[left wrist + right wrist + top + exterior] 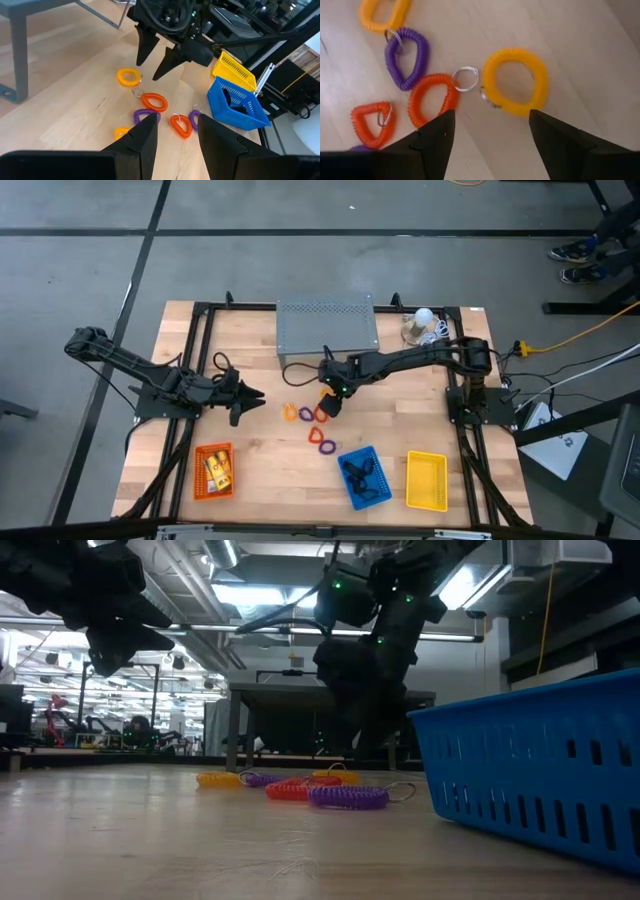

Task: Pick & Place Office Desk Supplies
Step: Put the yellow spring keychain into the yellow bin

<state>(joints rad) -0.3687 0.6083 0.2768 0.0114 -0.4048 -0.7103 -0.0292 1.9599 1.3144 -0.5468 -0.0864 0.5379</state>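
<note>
R gripper (490, 132): jaws standing wide open, holding nothing, hanging above the table over the cluster of coil loops. Between its fingers (436, 136) a yellow coil loop (516, 81) w/ small metal ring (465, 79) beside it is lying flat on the wood; not touching either finger. Just next to that ring, an orange loop (431, 97); past it a purple loop (409, 57), another yellow one (381, 12) partly cut by the frame edge, and a second orange loop (371, 124).

High view: R gripper (330, 402) is sitting mid-table, arm stretching in from the right side, right over the loops (305, 415); one more purple loop (323, 445) is lying a bit apart, toward the baskets.

L gripper (175, 132): jaws also parted, nothing between them, pointing toward the same cluster. High view is putting L gripper (252, 395) near the loops on their left, apart from them.

Baskets along the near table edge: orange basket (213, 471) w/ yellow-orange packets (219, 468) inside; blue basket (364, 477) w/ small black pieces (360, 473) inside; yellow basket (427, 480) beside blue, contents can't tell.

Far edge: grey perforated shelf (327, 326), white bulb (426, 318) w/ cord next to it.

Low view: loops (348, 797) are lying flat on wood table (150, 840), blue basket wall (540, 775) close at right.
</note>
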